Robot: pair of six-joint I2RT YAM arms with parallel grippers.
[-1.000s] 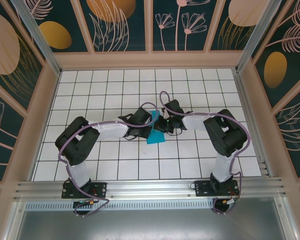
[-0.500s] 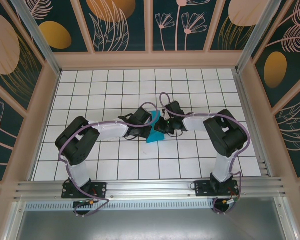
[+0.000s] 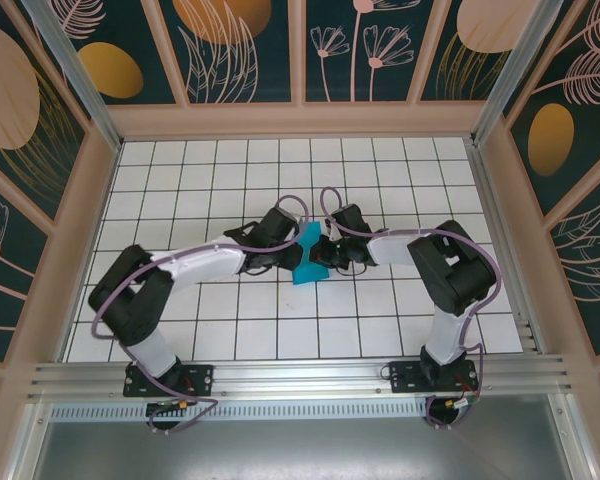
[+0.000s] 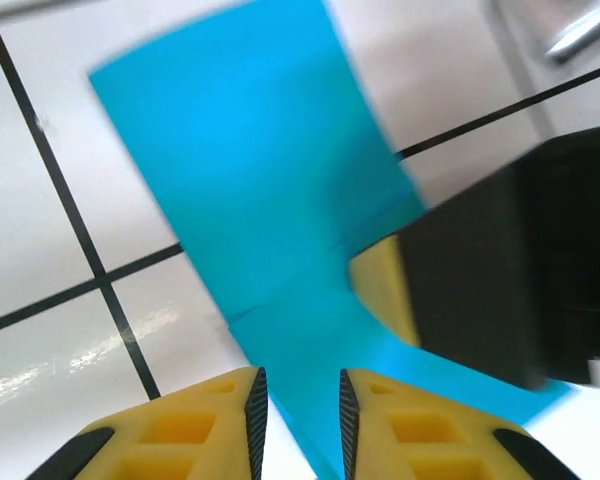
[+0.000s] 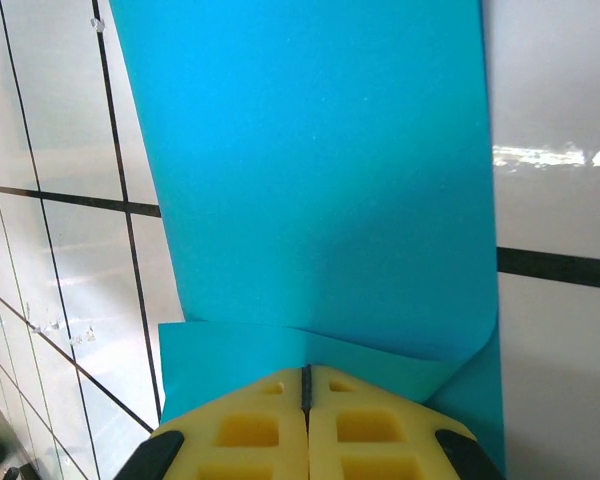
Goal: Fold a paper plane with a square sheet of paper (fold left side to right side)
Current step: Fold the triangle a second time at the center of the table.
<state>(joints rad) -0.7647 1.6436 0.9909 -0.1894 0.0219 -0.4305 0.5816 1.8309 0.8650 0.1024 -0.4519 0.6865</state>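
Since a second ago my left arm has stretched out, its elbow swung away to the left, and my left pincer has parted: its yellow pads now stand a narrow gap apart over the square sheet of paper, gripping nothing. My right pincer has stayed closed, pads pressed together and holding the sheet down at its fold. The sheet has stayed at the middle of the gridded table, between both pincers, now partly folded over itself. I count one teal sheet, two arms, two pincers.
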